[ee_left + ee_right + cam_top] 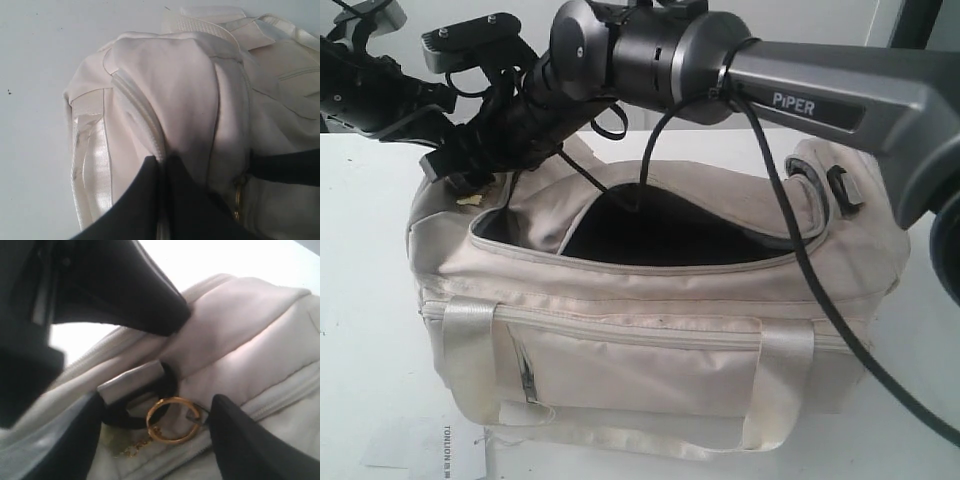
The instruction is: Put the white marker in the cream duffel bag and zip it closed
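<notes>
Grey robot arm marked PiPER (pixel 800 100) crosses above the large soft cream fabric duffel bag (pixel 650 360), whose top flap gapes unzipped; left gripper (pixel 164 161) pinches the bag's end zip seam; right gripper (pixel 156 401), jaws spread apart, straddles the bag's gold zip-pull ring (pixel 149 421); the thin white marker cannot be made out in the bag's dark interior.

The cream duffel bag (pixel 650 300) sat upright on the white table (pixel 360 250), its long front side facing the exterior view. Its curved top zipper stood open, the mouth (pixel 650 235) gaping onto a dark interior. A webbing handle (pixel 470 360) lay flat down the front, framing the front pocket zip (pixel 640 332). A grey buckle (pixel 842 187) sat at its right end, and a gold ring (pixel 172 420) lay beside the zipper track
</notes>
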`<state>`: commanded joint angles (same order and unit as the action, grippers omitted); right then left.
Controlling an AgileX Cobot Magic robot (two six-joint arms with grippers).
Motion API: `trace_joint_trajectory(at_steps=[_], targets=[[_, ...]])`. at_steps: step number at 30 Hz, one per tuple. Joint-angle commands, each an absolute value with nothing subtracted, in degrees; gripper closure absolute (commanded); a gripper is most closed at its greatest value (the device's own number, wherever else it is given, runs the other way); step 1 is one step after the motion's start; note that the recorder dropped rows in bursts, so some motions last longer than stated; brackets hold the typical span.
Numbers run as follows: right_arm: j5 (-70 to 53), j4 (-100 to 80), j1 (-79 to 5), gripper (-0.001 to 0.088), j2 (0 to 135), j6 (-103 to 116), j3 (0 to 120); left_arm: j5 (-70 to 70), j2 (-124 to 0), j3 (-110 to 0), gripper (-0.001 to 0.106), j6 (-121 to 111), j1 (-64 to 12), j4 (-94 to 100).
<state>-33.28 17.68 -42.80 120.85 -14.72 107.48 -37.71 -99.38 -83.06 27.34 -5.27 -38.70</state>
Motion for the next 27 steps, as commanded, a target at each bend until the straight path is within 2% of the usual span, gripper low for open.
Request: trace_joint_trajectory(at_steps=[4,7,8,10,14,27], targets=[[-33.0,14.95,-42.8,0.0374,121.36,-14.72,107.48,-37.59,-99.38,-83.06,0.105,28.21,-5.27,-38.7],[-32.9,13.56,-42.8,0.0413,122.0,-14.72,107.48,-37.59,-99.38,-83.06,0.105,28.32,-5.27,-38.7],[-32.9,13.09,-42.8,0.0454,122.0,-14.72,107.48,-37.59,-99.38,-83.06,0.105,28.32,-5.27,-38.7],[-32.9,12.71,-42.8,0.0563,122.0,-14.72,107.48,-37.59,-99.38,-83.06,0.105,28.32,-5.27,-38.7],[-33.52,11.08,-42.69,0.0866,122.0,-14.72,107.48,-37.59,-99.38,-83.06,0.105,28.45,-5.27,-38.7],[-39.16,10.5,-42.22,0.0868,118.2,-12.82,107.48,-37.48,-99.38,-83.06,0.105,28.68,-5.27,-38.7]])
